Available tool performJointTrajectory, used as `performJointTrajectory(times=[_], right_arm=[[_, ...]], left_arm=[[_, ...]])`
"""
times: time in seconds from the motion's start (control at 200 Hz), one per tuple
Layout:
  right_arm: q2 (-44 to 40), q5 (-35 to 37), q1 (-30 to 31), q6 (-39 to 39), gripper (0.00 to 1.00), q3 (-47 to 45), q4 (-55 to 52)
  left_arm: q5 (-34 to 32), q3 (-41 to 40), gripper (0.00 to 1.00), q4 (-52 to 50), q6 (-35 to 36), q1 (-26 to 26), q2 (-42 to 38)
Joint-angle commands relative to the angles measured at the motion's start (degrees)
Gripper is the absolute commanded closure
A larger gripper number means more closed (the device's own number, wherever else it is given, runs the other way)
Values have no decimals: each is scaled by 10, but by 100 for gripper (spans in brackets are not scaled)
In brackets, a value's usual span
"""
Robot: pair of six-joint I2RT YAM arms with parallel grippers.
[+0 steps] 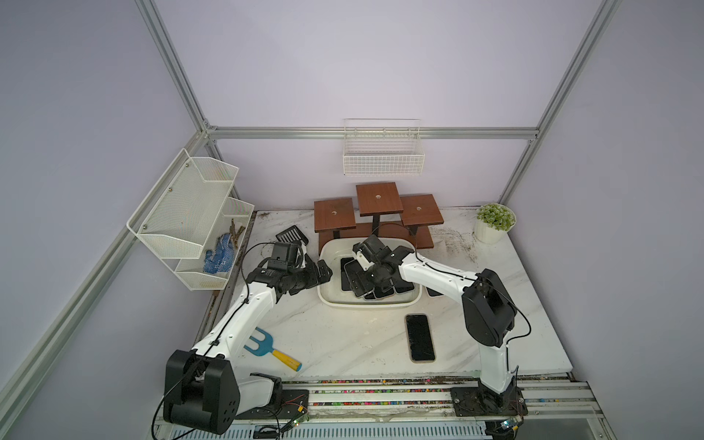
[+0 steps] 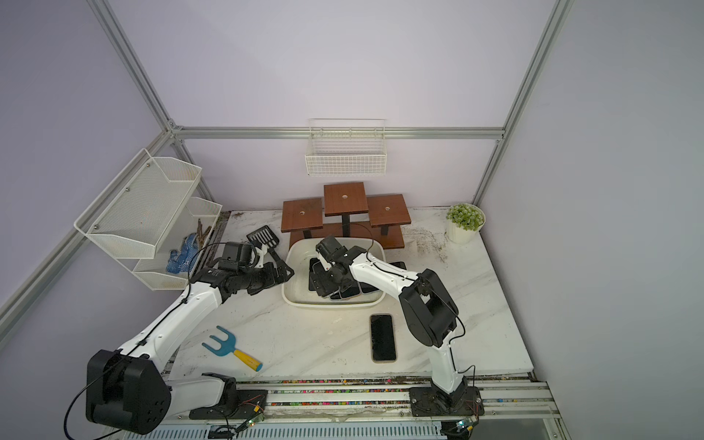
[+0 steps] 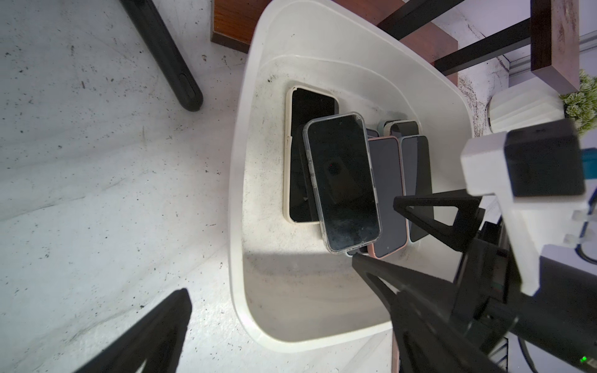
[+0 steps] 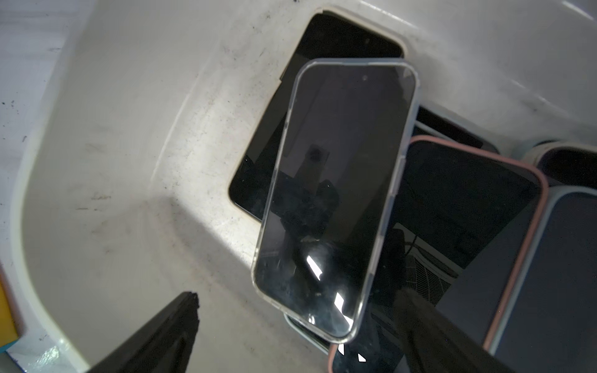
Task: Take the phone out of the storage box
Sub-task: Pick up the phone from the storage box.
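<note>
Top phone point(image 4: 336, 200) lies screen up on the pile in the storage box point(image 1: 365, 302), long axis running back-to-front, slightly skewed. Dark glass, clear case, a bit dusty. Right end effector point(image 4: 298, 300) is spread wide, straddling its near end, not gripping. Left end effector point(image 3: 187, 197) gapes over the bench point(image 1: 343, 335) beside the box.

We're in a robot lab cell: aluminium frame point(image 1: 285, 133), blank walls point(image 1: 343, 57), left arm point(image 1: 236, 324) and right arm point(image 1: 493, 365) bolted along the tabletop point(image 1: 343, 335).

Glossy glass phone point(image 4: 336, 193), scuffed plastic storage box point(image 4: 113, 161), wooden stands point(image 1: 378, 198)
</note>
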Motion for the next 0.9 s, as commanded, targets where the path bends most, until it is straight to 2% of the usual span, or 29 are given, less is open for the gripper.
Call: performJointTrajectory(times=[0.0,0.355,0.57,0.7,0.895], right_arm=[[21,55,14,7,0,22,-26],[99,117,35,1,0,88,-52],[159,205,38,2,0,154,-121],[168,250,36,-6,0,155,-134],[175,280,28,-8,1,152,-151]], left_arm=[[-2,8,0,-8,4,8,-16],[0,-5,0,-38,23,21,-40],[-1,-13,0,-52,32,33,-53],[1,-14,0,-46,31,35,-49],[8,-13,0,-35,28,36,-37]])
